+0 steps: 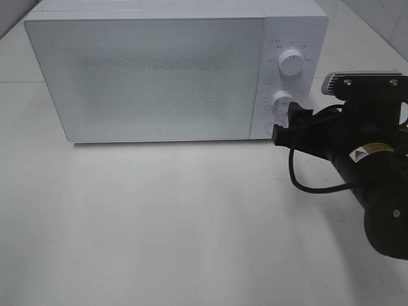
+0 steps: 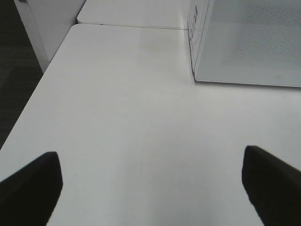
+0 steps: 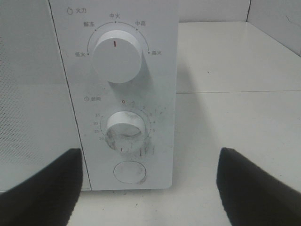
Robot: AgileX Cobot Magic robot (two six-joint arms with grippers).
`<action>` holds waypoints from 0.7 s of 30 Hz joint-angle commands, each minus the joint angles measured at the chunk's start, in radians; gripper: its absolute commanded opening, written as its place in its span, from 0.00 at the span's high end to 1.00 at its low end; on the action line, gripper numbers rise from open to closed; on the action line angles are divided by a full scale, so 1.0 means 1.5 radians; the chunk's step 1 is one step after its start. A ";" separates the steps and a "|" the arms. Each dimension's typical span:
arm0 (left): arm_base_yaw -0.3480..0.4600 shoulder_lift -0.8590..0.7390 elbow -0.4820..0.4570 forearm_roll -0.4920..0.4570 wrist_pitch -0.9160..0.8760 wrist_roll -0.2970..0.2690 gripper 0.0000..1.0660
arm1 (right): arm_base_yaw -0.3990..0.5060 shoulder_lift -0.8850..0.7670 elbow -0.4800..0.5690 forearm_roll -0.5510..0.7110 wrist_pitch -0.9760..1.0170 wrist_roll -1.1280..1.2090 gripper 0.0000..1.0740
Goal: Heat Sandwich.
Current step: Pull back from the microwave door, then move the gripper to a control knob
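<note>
Looking down from the high camera, we see a white microwave (image 1: 153,70) standing toward the far edge of the bench (image 1: 159,223), its frosted door (image 1: 146,70) shut flat against the body. We see the sandwich in none of the three views, and the door is too clouded for us to tell whether it lies inside.

The right claw (image 1: 287,121) is level with the control panel at the microwave's right end, near the right edge of the bench. Its fingers stand well apart with nothing between them, and they point at the lower knob (image 1: 280,100) and the round button (image 3: 129,171) beneath it. We cannot tell whether a fingertip touches the panel. The upper knob (image 1: 291,62) shows its red mark turned straight up. A black cable (image 1: 306,185) loops below the right arm.

The left claw (image 2: 150,155) is outside the high view. Its own camera shows both fingers spread wide over bare bench near the left edge, holding nothing, with the microwave's nearest corner well apart from them.
</note>
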 commanded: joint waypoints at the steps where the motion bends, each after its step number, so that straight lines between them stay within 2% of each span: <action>1: 0.001 -0.017 0.002 0.000 -0.003 0.001 0.08 | -0.005 0.025 -0.029 -0.013 -0.004 -0.004 0.29; 7: 0.001 -0.017 0.002 0.000 -0.003 0.001 0.08 | -0.005 0.066 -0.070 -0.016 -0.001 -0.004 0.29; 21: 0.001 -0.017 0.002 0.000 -0.003 0.001 0.08 | -0.067 0.141 -0.163 -0.077 0.053 0.004 0.29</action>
